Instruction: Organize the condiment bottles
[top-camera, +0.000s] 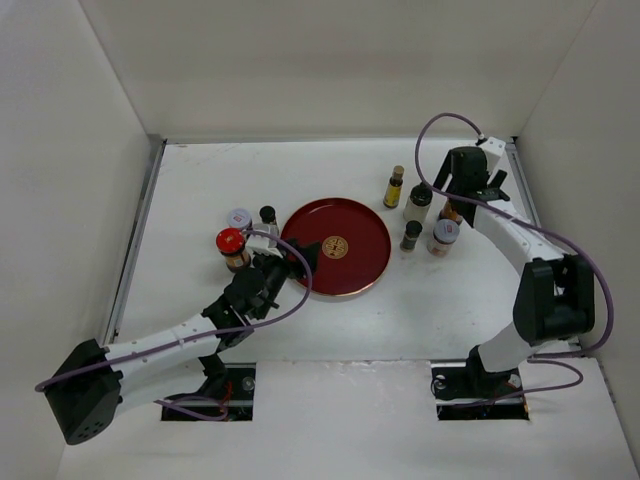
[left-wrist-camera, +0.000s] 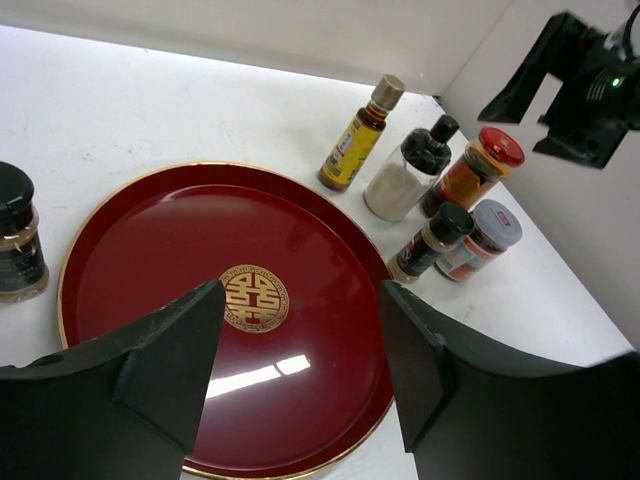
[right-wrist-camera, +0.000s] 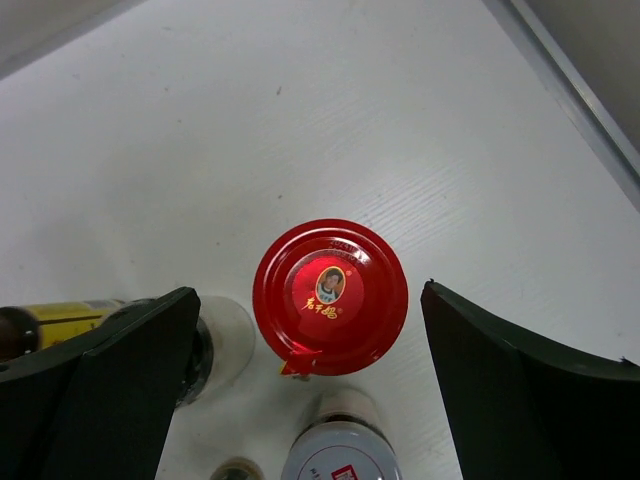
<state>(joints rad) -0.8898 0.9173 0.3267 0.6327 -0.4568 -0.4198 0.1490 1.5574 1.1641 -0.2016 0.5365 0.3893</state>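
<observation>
My right gripper (top-camera: 458, 197) is open and hovers over a red-lidded brown jar (right-wrist-camera: 330, 297) at the back right, one finger on each side, not touching. Round it stand a slim amber gold-capped bottle (top-camera: 395, 187), a white black-capped bottle (top-camera: 418, 201), a small dark bottle (top-camera: 411, 235) and a silver-lidded jar (top-camera: 443, 236). My left gripper (left-wrist-camera: 300, 370) is open and empty over the near left part of the round dark red tray (left-wrist-camera: 180, 230). Left of the tray stand another red-lidded jar (top-camera: 230, 243), a silver-lidded jar (top-camera: 238, 218) and a small black-capped bottle (top-camera: 268, 215).
The red tray (top-camera: 310, 225) lies in the middle of the white table, with nothing on it. White walls close the left, back and right sides, and a metal rail (right-wrist-camera: 585, 95) runs along the right edge close to the right group.
</observation>
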